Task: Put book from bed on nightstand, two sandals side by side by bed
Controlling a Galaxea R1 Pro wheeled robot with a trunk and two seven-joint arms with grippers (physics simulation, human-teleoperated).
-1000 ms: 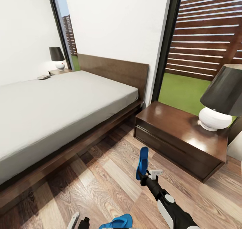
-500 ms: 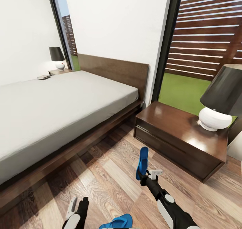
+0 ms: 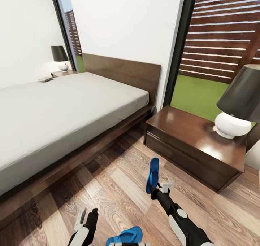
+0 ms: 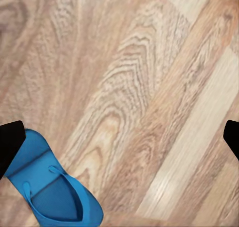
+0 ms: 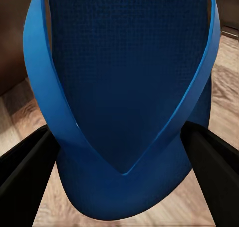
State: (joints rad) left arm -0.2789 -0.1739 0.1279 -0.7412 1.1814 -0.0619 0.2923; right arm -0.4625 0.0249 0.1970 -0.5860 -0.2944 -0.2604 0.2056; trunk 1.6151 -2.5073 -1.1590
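The right claw (image 3: 157, 189) is gripping one sandal (image 3: 153, 174) above the wood-plank floor (image 3: 119, 184), between the bed (image 3: 65, 112) and the near nightstand (image 3: 187, 148). The other sandal (image 3: 126, 236) is lying on the floor beside the left claw (image 3: 86, 217), whose fingers are standing apart and empty. The small flat thing (image 3: 45, 79) by the far lamp (image 3: 59, 57) is perhaps the book, already moved; pairing the sandals is still remaining.

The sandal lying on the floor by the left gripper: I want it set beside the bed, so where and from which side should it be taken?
The sandal lies flat, sole down, straps up. Probably best is to come from above with the left gripper and pinch the thin sole across its narrow width near the strap junction, where the raised straps should stop it sliding out.
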